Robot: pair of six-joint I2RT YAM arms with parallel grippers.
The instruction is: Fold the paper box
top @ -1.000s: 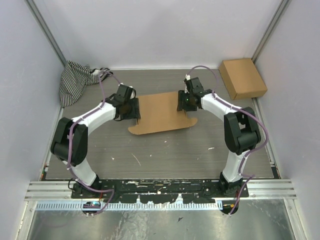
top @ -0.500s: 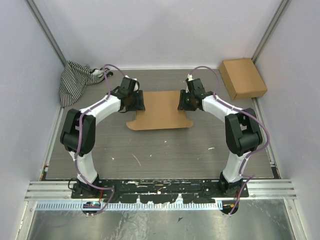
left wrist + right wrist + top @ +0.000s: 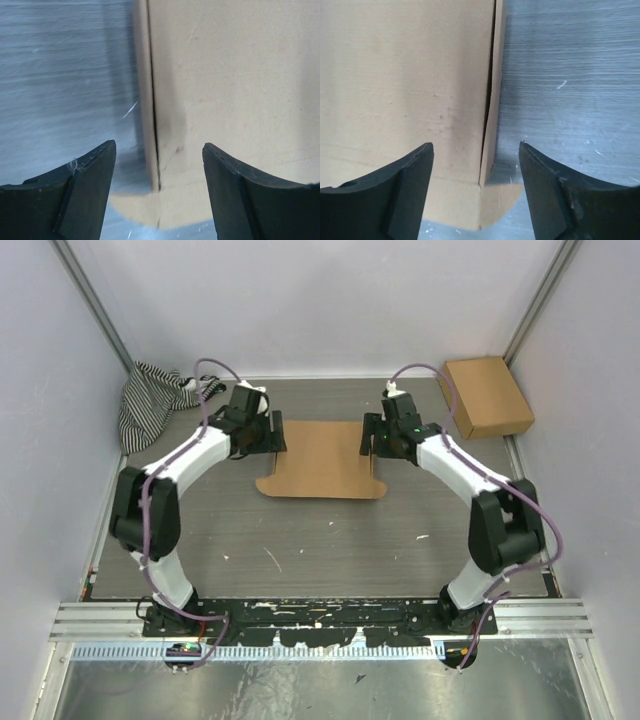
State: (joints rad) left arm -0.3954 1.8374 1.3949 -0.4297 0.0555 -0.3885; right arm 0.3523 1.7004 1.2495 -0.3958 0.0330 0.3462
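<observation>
The paper box (image 3: 320,460) is a flat brown cardboard sheet lying in the middle of the table, with rounded tabs at its near corners. My left gripper (image 3: 268,436) is open over the sheet's left edge; the left wrist view shows a raised side flap (image 3: 145,100) between its fingers. My right gripper (image 3: 370,440) is open over the right edge; the right wrist view shows the right side flap (image 3: 492,115) standing up between its fingers. Neither gripper holds anything.
A smaller closed brown cardboard box (image 3: 485,396) sits at the back right corner. A striped cloth (image 3: 150,400) lies at the back left. Walls close in the table on three sides.
The sheet has shifted and squared up on the table. Both grippers have moved slightly outward and back, now straddling the sheet's left and right edges.
</observation>
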